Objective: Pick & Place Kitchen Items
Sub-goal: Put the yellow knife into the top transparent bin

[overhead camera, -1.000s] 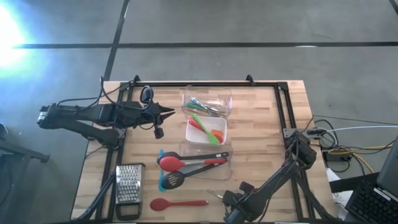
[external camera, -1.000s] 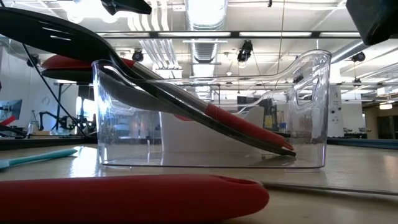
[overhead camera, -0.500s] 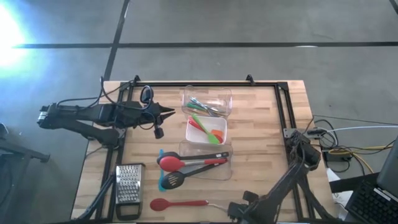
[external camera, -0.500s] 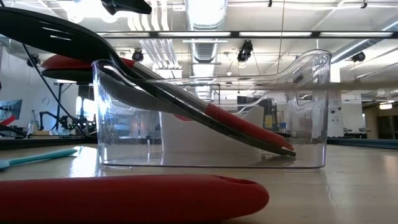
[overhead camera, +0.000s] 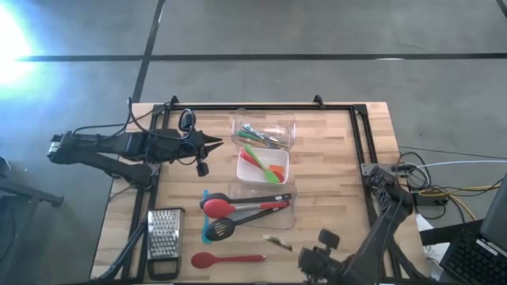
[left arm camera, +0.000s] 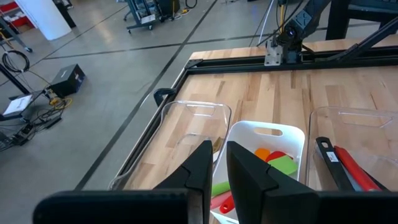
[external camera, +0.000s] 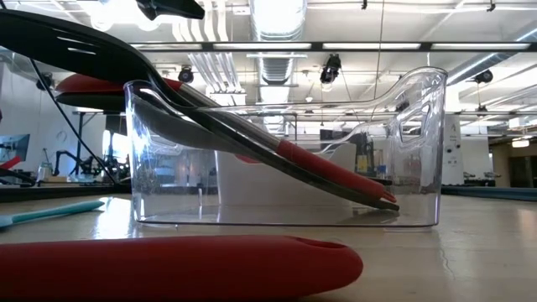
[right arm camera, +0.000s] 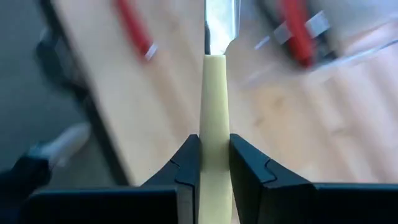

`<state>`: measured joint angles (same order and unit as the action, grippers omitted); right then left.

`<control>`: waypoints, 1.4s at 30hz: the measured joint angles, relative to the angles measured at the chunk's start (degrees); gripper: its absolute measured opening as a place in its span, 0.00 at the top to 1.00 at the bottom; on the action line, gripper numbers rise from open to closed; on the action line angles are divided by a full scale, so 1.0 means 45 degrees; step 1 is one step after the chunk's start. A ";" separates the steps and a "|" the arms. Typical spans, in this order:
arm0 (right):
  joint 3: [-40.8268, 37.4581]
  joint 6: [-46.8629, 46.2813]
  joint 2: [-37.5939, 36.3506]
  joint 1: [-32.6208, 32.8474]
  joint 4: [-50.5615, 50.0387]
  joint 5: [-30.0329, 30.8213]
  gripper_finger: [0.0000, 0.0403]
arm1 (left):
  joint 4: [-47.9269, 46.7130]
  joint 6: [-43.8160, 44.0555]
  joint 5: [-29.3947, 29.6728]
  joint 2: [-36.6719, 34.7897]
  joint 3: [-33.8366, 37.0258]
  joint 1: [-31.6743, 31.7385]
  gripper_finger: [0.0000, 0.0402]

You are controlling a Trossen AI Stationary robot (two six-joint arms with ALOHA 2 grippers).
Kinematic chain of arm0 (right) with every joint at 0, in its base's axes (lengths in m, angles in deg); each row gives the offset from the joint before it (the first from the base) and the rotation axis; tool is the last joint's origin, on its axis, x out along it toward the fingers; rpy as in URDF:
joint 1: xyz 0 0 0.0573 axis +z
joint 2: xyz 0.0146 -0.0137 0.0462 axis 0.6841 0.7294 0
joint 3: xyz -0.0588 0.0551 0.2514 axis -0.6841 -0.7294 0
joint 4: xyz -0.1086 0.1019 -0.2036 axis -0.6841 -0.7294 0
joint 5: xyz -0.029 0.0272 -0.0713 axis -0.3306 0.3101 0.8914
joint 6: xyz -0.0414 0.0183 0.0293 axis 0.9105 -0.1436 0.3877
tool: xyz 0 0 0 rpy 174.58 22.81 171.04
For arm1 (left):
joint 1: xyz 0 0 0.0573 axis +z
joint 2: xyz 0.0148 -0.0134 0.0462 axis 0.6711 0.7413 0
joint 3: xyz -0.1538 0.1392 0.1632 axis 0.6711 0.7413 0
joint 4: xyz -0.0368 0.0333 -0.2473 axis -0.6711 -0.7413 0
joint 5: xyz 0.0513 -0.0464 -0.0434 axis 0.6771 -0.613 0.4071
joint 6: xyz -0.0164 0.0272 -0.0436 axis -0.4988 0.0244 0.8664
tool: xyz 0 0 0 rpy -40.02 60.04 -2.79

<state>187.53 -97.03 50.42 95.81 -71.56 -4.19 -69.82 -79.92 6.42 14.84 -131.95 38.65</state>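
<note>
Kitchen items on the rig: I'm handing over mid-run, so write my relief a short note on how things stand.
Right end effector: shut on a pale-handled tool with a metal blade, lifted near the table's front edge.
Left end effector: slightly open, empty, waiting at the table's left side.
Done: small green tools in the far clear tub; green and orange ones in the white tub; red and black spoons across the near clear tub.
Left: the held tool, the red spoon and teal tool on the table. The box grater lies front left.
</note>
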 joint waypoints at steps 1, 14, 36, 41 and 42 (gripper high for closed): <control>0.0092 -0.0274 -0.0072 -0.0003 -0.0345 0.0556 0.89 | 0.0004 0.0002 -0.0001 0.0000 0.0000 0.0000 0.87; -0.1966 -0.1153 -0.2765 -0.0582 -0.0997 0.5175 0.89 | 0.0077 0.0152 -0.0005 -0.0005 0.0000 -0.0005 0.87; -1.2792 1.1733 -1.2249 -0.4249 1.2551 0.4086 0.89 | 0.3527 0.2682 -0.1660 0.2178 0.0471 0.0016 0.87; -1.5028 1.3995 -1.3661 -0.5361 1.7577 0.2090 0.89 | 0.5990 0.0982 -0.3432 0.3637 0.0000 0.0316 0.73; -1.5344 1.4315 -1.3788 -0.5623 1.8268 0.1758 0.89 | 0.6285 0.0925 -0.3579 0.3907 -0.0152 0.0397 0.68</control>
<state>118.48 -32.61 -11.62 70.50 10.65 3.72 -41.54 -75.76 -9.68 32.43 -132.63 40.43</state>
